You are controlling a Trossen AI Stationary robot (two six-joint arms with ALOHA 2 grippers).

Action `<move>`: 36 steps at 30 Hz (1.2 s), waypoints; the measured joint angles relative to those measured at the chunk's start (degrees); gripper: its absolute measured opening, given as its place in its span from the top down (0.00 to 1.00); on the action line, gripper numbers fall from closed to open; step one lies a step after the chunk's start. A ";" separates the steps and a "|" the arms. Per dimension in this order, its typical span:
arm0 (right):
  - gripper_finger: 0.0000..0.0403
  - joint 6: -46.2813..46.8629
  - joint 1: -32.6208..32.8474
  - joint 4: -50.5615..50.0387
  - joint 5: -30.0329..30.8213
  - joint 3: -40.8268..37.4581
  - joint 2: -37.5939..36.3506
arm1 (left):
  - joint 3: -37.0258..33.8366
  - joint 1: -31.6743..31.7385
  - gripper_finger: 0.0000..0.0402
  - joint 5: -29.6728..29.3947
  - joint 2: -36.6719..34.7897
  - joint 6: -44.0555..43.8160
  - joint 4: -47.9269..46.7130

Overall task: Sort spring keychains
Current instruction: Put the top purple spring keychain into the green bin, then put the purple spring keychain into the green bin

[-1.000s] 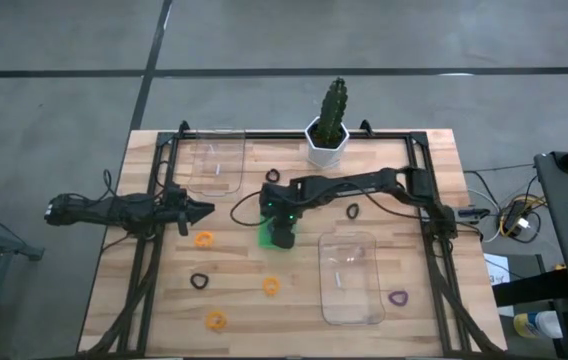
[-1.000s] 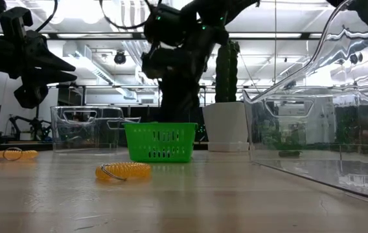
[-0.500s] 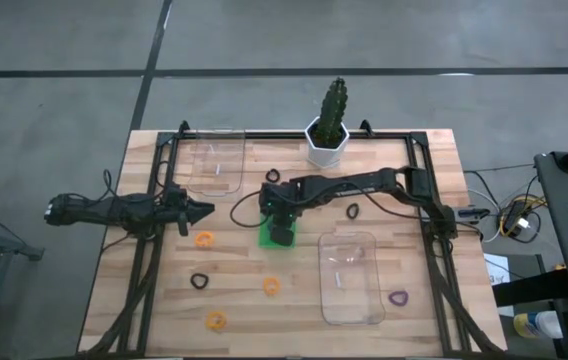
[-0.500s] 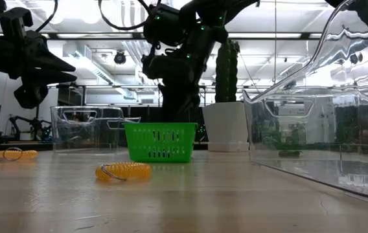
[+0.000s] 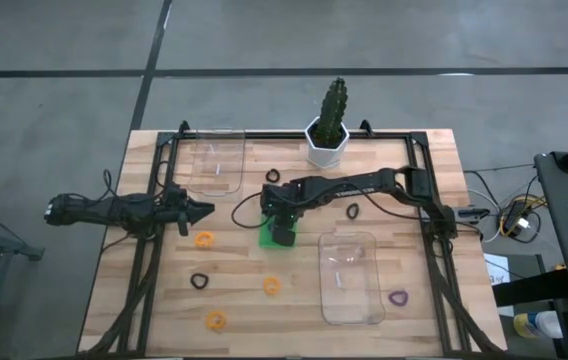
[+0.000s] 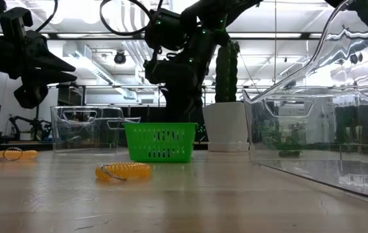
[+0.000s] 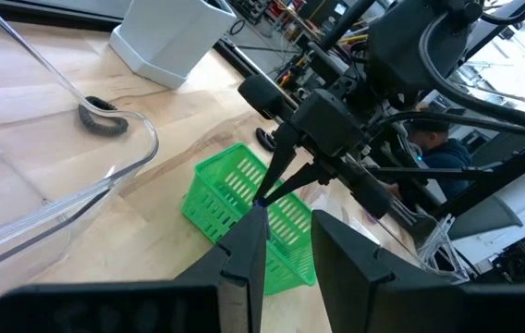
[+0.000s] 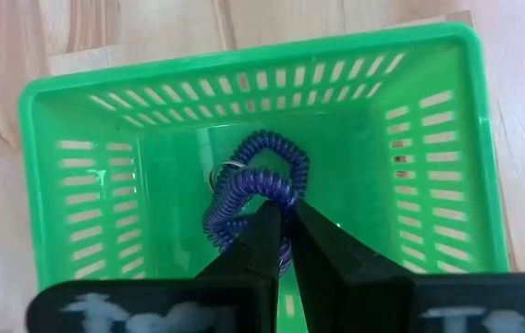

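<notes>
Since a second ago the right arm has drawn its wrist back toward the far side, so more of the small green slotted plastic basket (image 5: 276, 236) shows in front of it; the left arm has not budged. The right gripper (image 8: 286, 242) hangs straight down over the basket with its fingers nearly together, a thin gap between the tips, pinching a purple coiled spring keychain (image 8: 250, 197) that hangs from them into the basket. The left gripper (image 5: 207, 210) hovers off the table at the left, pointing toward the basket, its fingers slightly parted with nothing between them.

The other keychains lie scattered on the wooden table (image 5: 154, 330): an orange coil (image 5: 203, 239) just beside the left gripper, a black one (image 5: 199, 281) nearer, two more orange coils (image 5: 271, 286) (image 5: 215, 321) toward the near edge, a purple one (image 5: 398, 298) at the near right, and black ones at (image 5: 352, 211) and (image 5: 273, 176). Two clear plastic bins (image 5: 214, 160) (image 5: 352, 278) flank the basket, with a potted cactus in a white pot (image 5: 329, 125) at the far edge.
</notes>
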 joint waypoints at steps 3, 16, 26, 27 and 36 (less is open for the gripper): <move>0.88 0.08 0.00 0.01 -0.04 0.00 0.00 | 0.00 -0.02 0.79 0.00 0.00 -0.04 0.00; 0.75 -1.26 -0.17 -4.18 -0.15 1.56 -2.20 | 0.00 -0.01 0.79 0.01 0.02 -0.13 0.04; 0.82 3.89 0.49 -22.24 2.66 2.84 -13.23 | 0.00 0.00 0.79 0.02 0.04 -0.07 0.05; 0.82 4.88 0.68 -23.92 3.61 2.84 -14.84 | 0.00 -0.02 0.79 0.02 0.04 -0.07 0.05; 0.80 18.82 3.89 -37.94 10.33 -0.84 -29.64 | 0.00 0.02 0.79 0.04 0.22 -0.02 0.05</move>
